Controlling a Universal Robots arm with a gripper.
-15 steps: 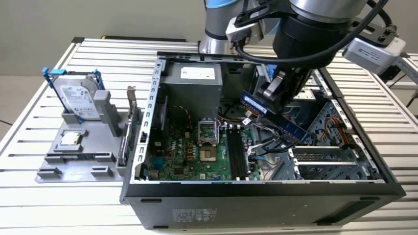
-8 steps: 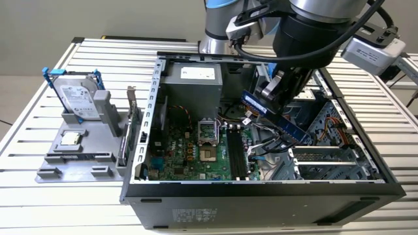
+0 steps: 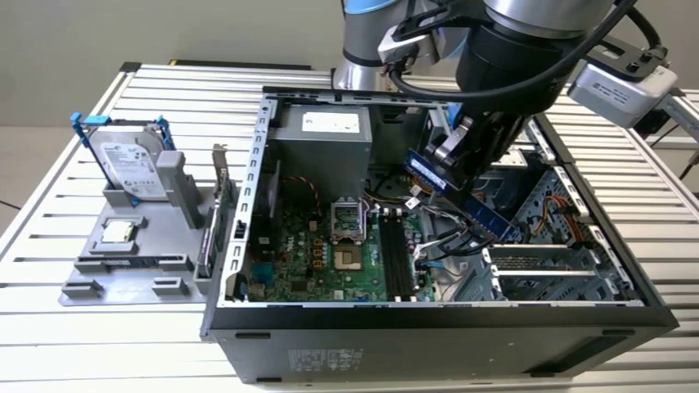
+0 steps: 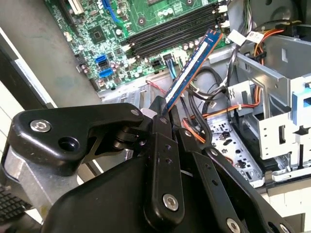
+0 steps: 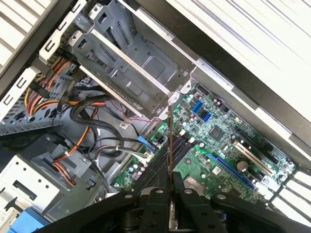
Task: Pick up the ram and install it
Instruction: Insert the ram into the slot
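Observation:
The ram (image 3: 464, 196) is a long blue stick held tilted inside the open computer case (image 3: 437, 315). My gripper (image 3: 443, 168) is shut on its middle. In the second wrist view the black fingers (image 4: 160, 145) clamp the ram (image 4: 192, 65), whose visible end points toward the black memory slots (image 4: 170, 34). In the first wrist view the ram (image 5: 170, 145) appears edge-on, above the motherboard (image 5: 218, 141) near the slots (image 5: 158, 167). In the exterior view it hangs apart from the slots (image 3: 395, 262), to their right and above the cables.
A grey fixture (image 3: 131, 254) on the exterior view's left holds a silver hard drive (image 3: 126, 168) with blue rails and a small square chip (image 3: 117, 233). Inside the case are a metal drive cage (image 5: 131, 63), bundled cables (image 5: 87, 111) and a power supply (image 3: 327, 131).

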